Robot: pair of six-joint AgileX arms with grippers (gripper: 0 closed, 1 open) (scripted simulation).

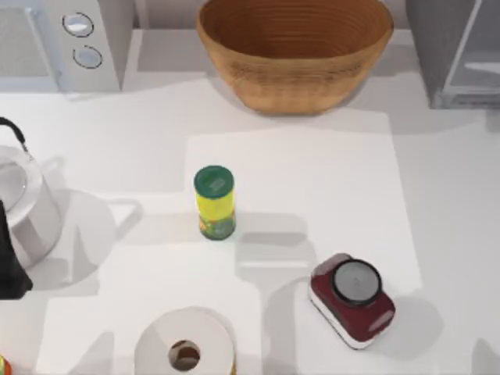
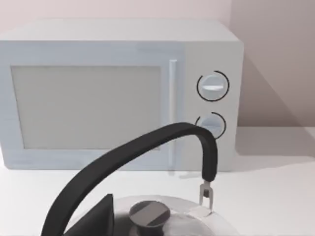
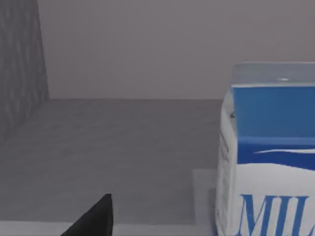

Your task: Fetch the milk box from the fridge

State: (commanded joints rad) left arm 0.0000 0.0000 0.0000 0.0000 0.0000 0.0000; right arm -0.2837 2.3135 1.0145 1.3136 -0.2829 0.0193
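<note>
Grey fridge [image 3: 98, 147] interior, milk box [image 3: 268, 157] half-cropped.

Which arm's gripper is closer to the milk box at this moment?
Right. The right wrist view looks into the grey fridge with the milk box close ahead, upright on its floor. The left arm is across the table over the kettle, facing the microwave.

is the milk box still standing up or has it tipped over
Upright. In the right wrist view the milk box stands on the grey floor of the fridge, blue top uppermost, its lettering level.
</note>
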